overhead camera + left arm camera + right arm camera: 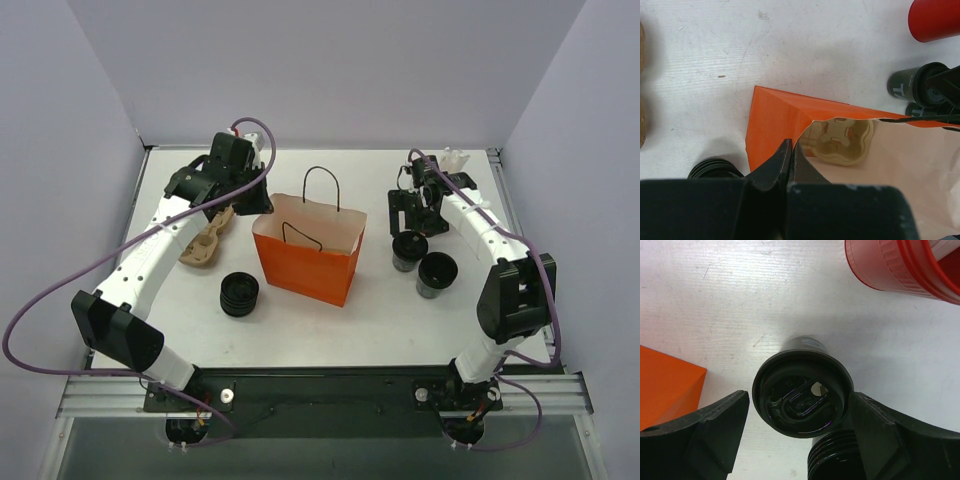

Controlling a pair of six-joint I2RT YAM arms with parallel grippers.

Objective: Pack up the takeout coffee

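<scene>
The takeout coffee [801, 392], a small dark cup with a round black lid, stands on the white table to the right of the orange paper bag [308, 250]. It also shows in the top view [408, 252]. My right gripper [800, 396] is open and straddles the cup at lid height. Its right finger [880, 430] is against the lid and its left finger [715, 430] stands apart. My left gripper [790, 156] is shut on the bag's left rim [805, 131] and holds the bag open. A beige moulded carrier [842, 142] lies inside the bag.
A second dark cup [436, 275] stands close in front of the coffee. A red cup of white straws [900, 265] stands behind it. A low ribbed black stack [240, 293] and a beige carrier [205, 243] lie left of the bag.
</scene>
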